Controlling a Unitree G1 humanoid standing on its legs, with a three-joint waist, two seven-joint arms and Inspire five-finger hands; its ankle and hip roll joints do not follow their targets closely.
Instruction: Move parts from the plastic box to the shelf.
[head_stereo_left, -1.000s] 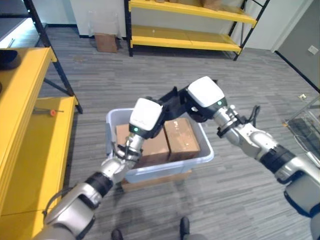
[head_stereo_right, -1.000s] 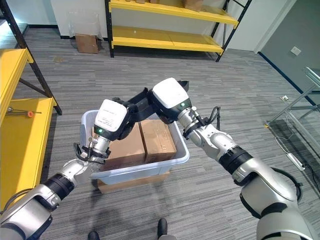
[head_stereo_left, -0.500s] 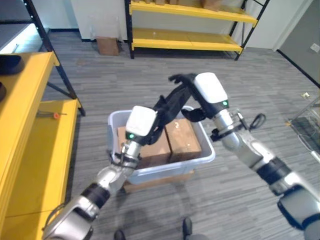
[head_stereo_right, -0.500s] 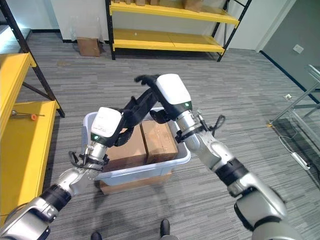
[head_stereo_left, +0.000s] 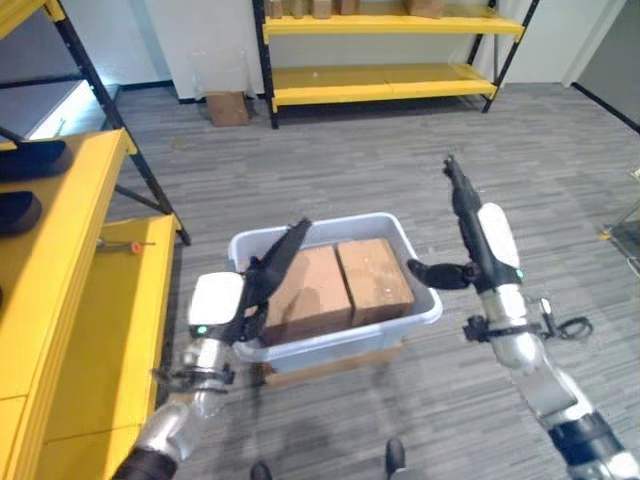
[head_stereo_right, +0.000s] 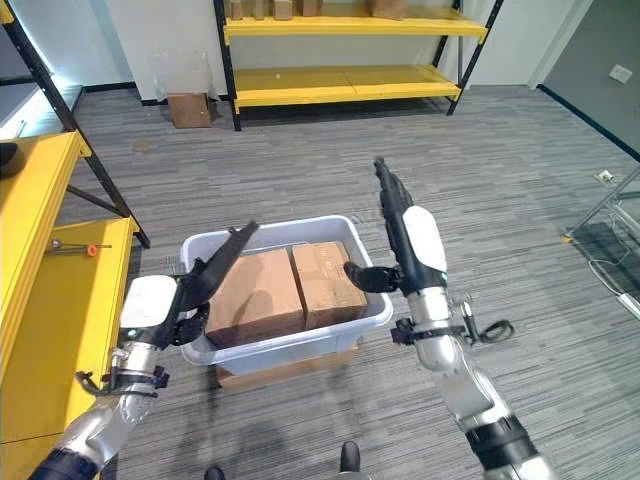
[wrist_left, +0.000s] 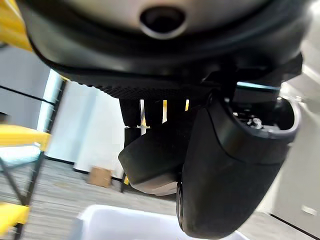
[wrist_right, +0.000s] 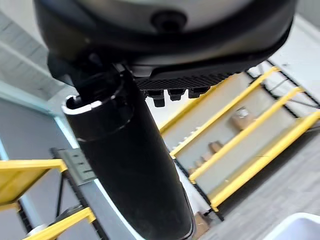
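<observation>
The pale plastic box (head_stereo_left: 340, 345) stands on a flat carton and holds two brown cartons, one on the left (head_stereo_left: 310, 290) and one on the right (head_stereo_left: 375, 280). My left hand (head_stereo_left: 272, 268) is nearly closed, with its straight fingers slanting over the box's left rim and nothing in them. At the box's right side my right hand (head_stereo_left: 462, 200) is raised and open, fingers pointing up and thumb (head_stereo_left: 435, 272) aimed at the rim. It is empty too. In the left wrist view the box rim (wrist_left: 110, 220) shows past the thumb. The yellow shelf (head_stereo_left: 60, 260) stands close on the left.
A flat carton (head_stereo_left: 330, 365) lies under the plastic box. On the yellow shelf's lower level rests an orange-handled tool (head_stereo_left: 125, 245), with dark objects (head_stereo_left: 30, 160) higher up. A second yellow rack (head_stereo_left: 390, 80) lines the far wall, with a cardboard box (head_stereo_left: 228, 107) on the floor beside it.
Both hands have drawn apart from where they met above the plastic box, holding nothing. The right hand swung up until its fingers point upward. The camera has shifted too.
</observation>
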